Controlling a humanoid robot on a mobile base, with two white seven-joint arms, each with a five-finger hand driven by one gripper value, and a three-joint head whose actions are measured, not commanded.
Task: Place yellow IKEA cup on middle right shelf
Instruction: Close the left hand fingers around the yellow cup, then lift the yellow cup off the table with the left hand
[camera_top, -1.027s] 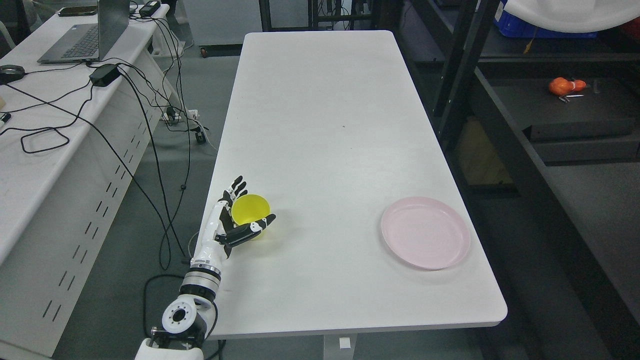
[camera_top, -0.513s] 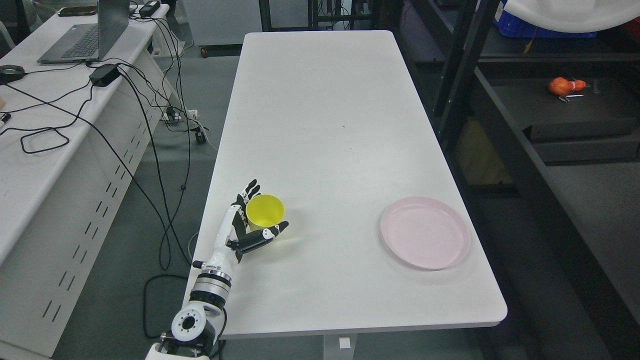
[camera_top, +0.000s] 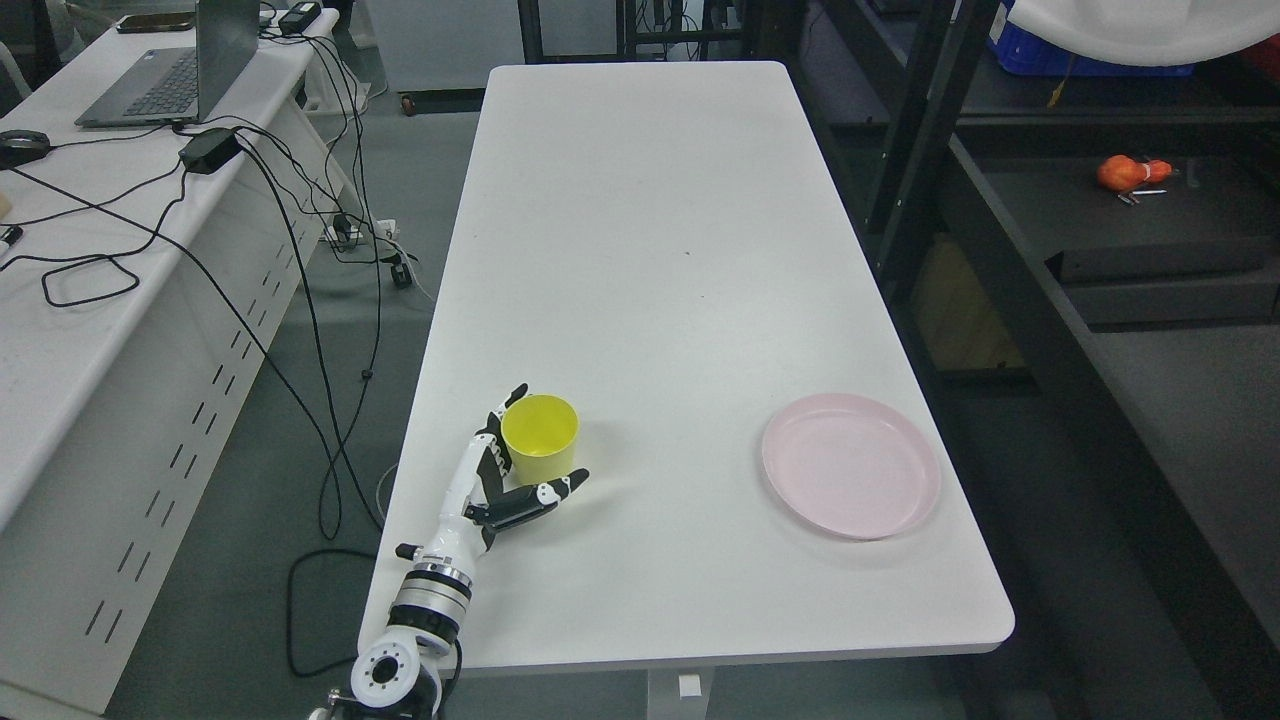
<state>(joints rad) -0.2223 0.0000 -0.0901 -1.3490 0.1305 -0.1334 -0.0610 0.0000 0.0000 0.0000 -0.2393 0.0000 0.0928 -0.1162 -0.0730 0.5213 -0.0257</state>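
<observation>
My left hand (camera_top: 500, 480) enters from the lower left, its white forearm rising over the near edge of the white surface (camera_top: 640, 250). The yellow cup (camera_top: 541, 438) stands upright on that surface, mouth up, directly ahead of the palm and between the digits: the fingers (camera_top: 497, 430) lie along the cup's left wall, and the thumb (camera_top: 545, 494) reaches across just below its base on the near side. The hand is cupped around the cup in a partial wrap — fingers close against the wall, thumb apparently just clear of it — and I cannot tell whether it is pressing firmly enough to count as a grip; the cup's base rests on the surface. To the right of the hand, well apart from it, a pink plate (camera_top: 851, 465) lies flat near the surface's right edge. Further right and beyond, a dark shelf unit (camera_top: 1000, 270) stands beside the surface, with an orange object (camera_top: 1132, 172) lying on one of its levels, far from the hand. To the left of the hand, across a strip of floor, a second white desk (camera_top: 80, 250) carries a laptop (camera_top: 170, 70) and a black power brick (camera_top: 210, 150), with black cables (camera_top: 300, 250) trailing down its side to the floor. My right arm does not appear in the head view.
</observation>
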